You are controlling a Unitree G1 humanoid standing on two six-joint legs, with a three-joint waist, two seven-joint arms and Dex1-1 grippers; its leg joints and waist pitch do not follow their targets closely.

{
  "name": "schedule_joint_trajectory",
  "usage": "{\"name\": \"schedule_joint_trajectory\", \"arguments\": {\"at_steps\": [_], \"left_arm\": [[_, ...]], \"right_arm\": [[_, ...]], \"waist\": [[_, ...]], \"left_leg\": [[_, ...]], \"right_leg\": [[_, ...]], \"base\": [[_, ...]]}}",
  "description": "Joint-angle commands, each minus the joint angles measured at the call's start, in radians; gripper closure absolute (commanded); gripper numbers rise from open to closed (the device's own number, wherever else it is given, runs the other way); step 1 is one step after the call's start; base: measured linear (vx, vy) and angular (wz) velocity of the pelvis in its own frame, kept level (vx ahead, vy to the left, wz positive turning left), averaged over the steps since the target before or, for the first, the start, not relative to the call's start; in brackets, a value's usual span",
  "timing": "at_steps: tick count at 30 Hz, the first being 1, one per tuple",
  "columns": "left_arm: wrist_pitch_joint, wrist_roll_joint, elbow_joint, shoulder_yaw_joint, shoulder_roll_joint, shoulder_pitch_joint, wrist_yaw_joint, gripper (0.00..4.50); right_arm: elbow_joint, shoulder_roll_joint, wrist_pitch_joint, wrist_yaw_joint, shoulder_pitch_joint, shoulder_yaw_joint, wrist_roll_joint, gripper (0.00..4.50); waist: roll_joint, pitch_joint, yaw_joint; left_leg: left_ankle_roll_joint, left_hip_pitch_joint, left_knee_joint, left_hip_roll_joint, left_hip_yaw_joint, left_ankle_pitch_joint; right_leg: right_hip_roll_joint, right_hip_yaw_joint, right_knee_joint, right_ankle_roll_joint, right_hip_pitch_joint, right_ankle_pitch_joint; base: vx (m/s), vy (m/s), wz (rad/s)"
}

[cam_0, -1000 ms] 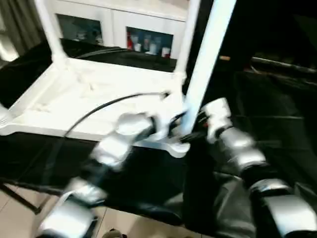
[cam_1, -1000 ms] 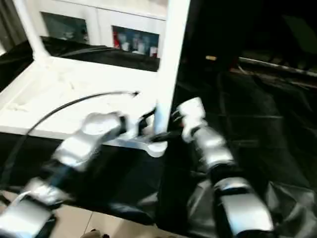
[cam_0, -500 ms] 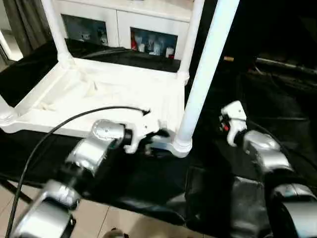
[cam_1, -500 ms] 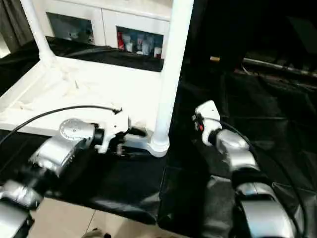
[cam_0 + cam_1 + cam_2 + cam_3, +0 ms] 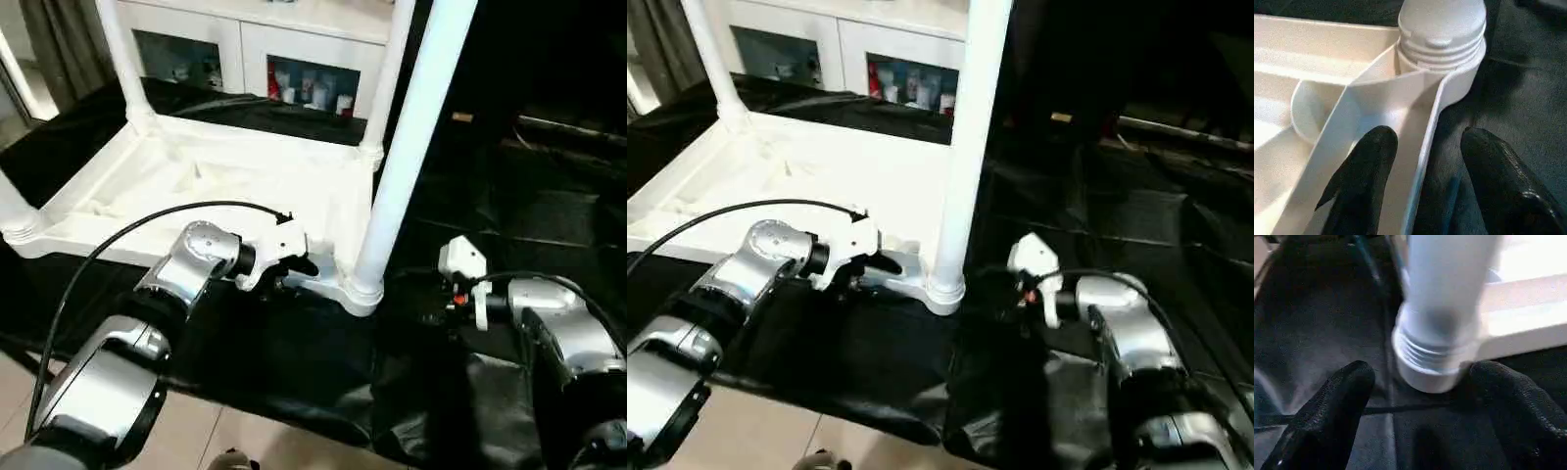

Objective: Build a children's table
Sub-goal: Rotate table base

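Observation:
The white children's table top lies upside down on black cloth, ribbed underside up. Legs stand in its corner sockets: the near right leg, the far right leg and the far left leg, with a leg base at the near left corner. My left gripper is open, its fingers straddling the top's rim just beside the near right socket. My right gripper is open too, a short way off the near right leg's threaded base, touching nothing.
A white cabinet with glass doors stands behind the work. Black cloth covers the surface, and its front edge drops to a tiled floor. A black cable arcs over my left forearm.
My right gripper has come off the near right leg and pulled back toward me and to the right. The left gripper has come down to the rim by that corner. The camera has shifted.

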Motion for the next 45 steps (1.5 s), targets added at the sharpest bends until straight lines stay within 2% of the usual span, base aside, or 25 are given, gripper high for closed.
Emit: {"name": "schedule_joint_trajectory", "arguments": {"at_steps": [1,3,5,8,9,15,23,27,30,32,37,38,40,41,43,45], "left_arm": [[-0.033,0.028,0.052,-0.010,-0.004,-0.042,0.000,2.22],[-0.043,0.035,0.081,-0.007,-0.005,-0.059,0.000,2.34],[-0.053,0.042,0.108,-0.003,-0.006,-0.074,-0.006,2.54],[-0.067,0.051,0.139,-0.001,-0.009,-0.087,-0.008,2.68],[-0.070,0.053,0.146,0.000,-0.010,-0.090,-0.007,2.85],[-0.101,0.079,0.210,0.006,-0.022,-0.115,0.008,3.39],[-0.112,0.102,0.253,0.008,-0.033,-0.127,0.010,3.87],[-0.035,0.076,0.257,0.037,-0.043,-0.132,-0.028,4.09],[0.052,0.084,0.246,0.031,-0.043,-0.126,-0.032,4.26],[0.131,0.071,0.231,0.050,-0.059,-0.108,0.005,4.35],[0.222,0.050,0.182,0.085,-0.087,-0.071,0.069,4.49],[0.308,0.019,0.115,0.134,-0.124,-0.030,0.190,4.49],[0.322,0.014,0.101,0.144,-0.132,-0.022,0.216,4.49],[0.293,0.010,0.021,0.145,-0.145,0.034,0.233,4.49],[0.278,0.012,-0.005,0.142,-0.147,0.053,0.229,4.49],[0.268,0.016,-0.056,0.139,-0.150,0.089,0.229,4.49]], "right_arm": [[-0.048,-0.027,0.022,0.006,0.005,0.003,0.013,0.72],[-0.061,-0.032,0.030,0.004,0.010,0.002,0.011,0.72],[-0.083,-0.039,0.046,0.002,0.020,0.002,0.012,0.72],[-0.103,-0.043,0.058,0.000,0.034,0.004,0.009,0.72],[-0.107,-0.044,0.059,-0.001,0.037,0.005,0.007,0.72],[-0.129,-0.051,0.074,-0.006,0.046,0.011,0.004,0.72],[-0.139,-0.050,0.077,-0.015,0.047,0.010,0.001,0.72],[-0.123,-0.038,0.053,-0.043,0.037,0.004,-0.006,0.72],[-0.085,-0.019,0.017,-0.092,0.018,-0.005,-0.026,0.72],[-0.056,-0.009,0.007,-0.134,0.001,-0.013,-0.040,0.72],[-0.014,-0.003,-0.007,-0.206,-0.022,-0.017,-0.071,0.72],[0.026,0.014,-0.029,-0.267,-0.040,-0.030,-0.082,0.72],[0.032,0.018,-0.031,-0.278,-0.042,-0.033,-0.082,0.72],[0.043,0.046,-0.031,-0.311,-0.050,-0.047,-0.068,0.72],[0.044,0.056,-0.029,-0.318,-0.052,-0.051,-0.062,0.72],[0.047,0.075,-0.031,-0.323,-0.054,-0.050,-0.055,0.72]], "waist": [[0.014,-0.074,0.004],[0.014,-0.075,0.006],[0.018,-0.076,0.009],[0.016,-0.076,0.011],[0.019,-0.076,0.012],[0.018,-0.074,0.011],[0.015,-0.075,0.010],[0.011,-0.075,0.007],[0.009,-0.073,0.003],[0.009,-0.072,0.002],[0.006,-0.072,-0.001],[0.005,-0.071,-0.004],[-0.001,-0.071,-0.007],[-0.008,-0.069,-0.008],[-0.007,-0.072,-0.012],[-0.005,-0.072,-0.015]], "left_leg": [[0.028,0.021,-0.071,0.062,-0.030,-0.243],[0.026,0.019,-0.070,0.061,-0.031,-0.241],[0.027,0.020,-0.070,0.062,-0.031,-0.232],[0.032,0.018,-0.069,0.061,-0.031,-0.225],[0.031,0.018,-0.069,0.062,-0.032,-0.225],[0.029,0.017,-0.070,0.061,-0.032,-0.241],[0.041,0.016,-0.069,0.063,-0.032,-0.216],[0.044,0.013,-0.067,0.061,-0.031,-0.201],[0.045,0.013,-0.067,0.059,-0.031,-0.197],[0.045,0.015,-0.068,0.059,-0.031,-0.205],[0.042,0.015,-0.068,0.060,-0.032,-0.205],[0.044,0.015,-0.068,0.059,-0.031,-0.203],[0.056,0.013,-0.064,0.052,-0.029,-0.200],[0.064,0.008,-0.064,0.054,-0.031,-0.190],[0.072,0.007,-0.063,0.050,-0.029,-0.183],[0.080,0.008,-0.065,0.053,-0.030,-0.183]], "right_leg": [[-0.080,0.056,-0.076,-0.230,0.051,-0.180],[-0.081,0.056,-0.074,-0.230,0.052,-0.170],[-0.082,0.056,-0.073,-0.235,0.053,-0.152],[-0.083,0.055,-0.071,-0.241,0.054,-0.138],[-0.085,0.055,-0.070,-0.243,0.055,-0.136],[-0.086,0.054,-0.078,-0.228,0.056,-0.189],[-0.087,0.054,-0.074,-0.240,0.055,-0.151],[-0.088,0.053,-0.070,-0.249,0.057,-0.135],[-0.090,0.053,-0.073,-0.245,0.056,-0.167],[-0.090,0.053,-0.077,-0.246,0.055,-0.193],[-0.092,0.054,-0.077,-0.246,0.056,-0.202],[-0.091,0.053,-0.077,-0.246,0.056,-0.202],[-0.089,0.051,-0.083,-0.236,0.056,-0.236],[-0.093,0.051,-0.083,-0.225,0.058,-0.259],[-0.090,0.049,-0.087,-0.208,0.057,-0.281],[-0.086,0.050,-0.088,-0.192,0.052,-0.299]], "base": [[0.000,0.000,0.00],[0.000,0.000,0.00],[0.000,0.000,0.00],[0.000,0.000,0.00],[0.000,0.000,0.00],[0.000,0.000,0.00],[0.000,0.000,0.00],[0.000,0.000,0.00],[0.000,0.000,0.00],[0.000,0.000,0.00],[0.000,0.000,0.00],[0.000,0.000,0.00],[0.000,0.000,0.00],[0.000,0.000,0.00],[0.000,0.000,0.00],[0.000,0.000,0.00]]}}
